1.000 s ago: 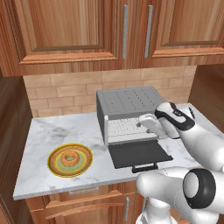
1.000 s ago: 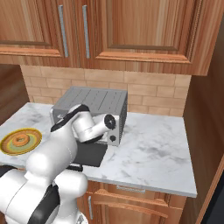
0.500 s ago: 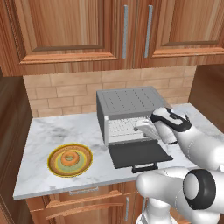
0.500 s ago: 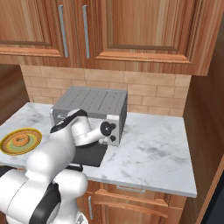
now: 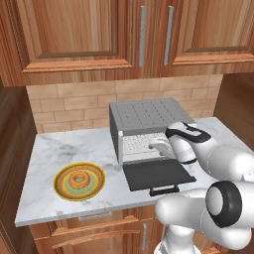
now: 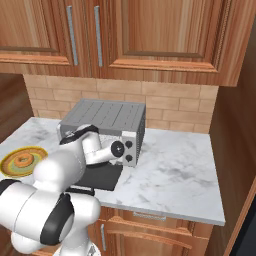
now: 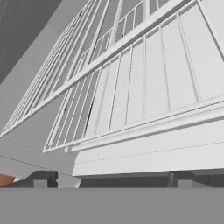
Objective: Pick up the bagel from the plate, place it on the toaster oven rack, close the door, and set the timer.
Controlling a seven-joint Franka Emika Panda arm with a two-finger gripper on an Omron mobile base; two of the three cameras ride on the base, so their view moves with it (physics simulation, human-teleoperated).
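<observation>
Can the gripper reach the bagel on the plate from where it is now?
Probably yes. The bagel lies uncovered on the plate at the counter's left, and nothing stands between. The open gripper is at the toaster oven's mouth, so the arm must swing left first.

golden-brown bagel (image 5: 78,179), yellow-rimmed plate (image 5: 97,174), dark grey door (image 5: 156,174), silver rack (image 7: 131,87)

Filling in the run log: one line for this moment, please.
bagel: on plate | door: open | gripper: open, empty, at toaster oven rack

silver wire toaster oven rack (image 7: 131,87), marble counter (image 5: 64,149)
</observation>
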